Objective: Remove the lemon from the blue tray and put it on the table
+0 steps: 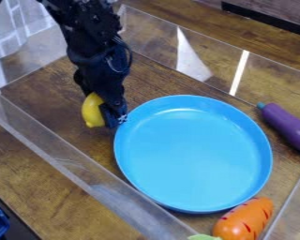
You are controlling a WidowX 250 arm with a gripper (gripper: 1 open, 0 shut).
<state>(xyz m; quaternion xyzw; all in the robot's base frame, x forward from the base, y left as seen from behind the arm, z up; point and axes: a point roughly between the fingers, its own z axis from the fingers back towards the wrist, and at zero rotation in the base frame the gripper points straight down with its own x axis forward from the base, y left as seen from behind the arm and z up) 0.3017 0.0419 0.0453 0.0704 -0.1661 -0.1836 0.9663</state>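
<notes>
Between the dark fingers [105, 105], which look closed around its sides, the yellow lemon [93, 111] sits low, over or on the brown wood-grain bench [52, 155]; whether it touches the wood I cannot tell. Just beside the fingers lies the round blue tray [193, 155], bare inside its rim. Well apart from them, past the tray, are a purple eggplant [285, 127] and an orange carrot-like toy [244, 221] with dark stripes.

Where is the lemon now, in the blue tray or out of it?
Out: the lemon is at the hand, over the wood-grain table, beyond the rim of the blue tray.
</notes>
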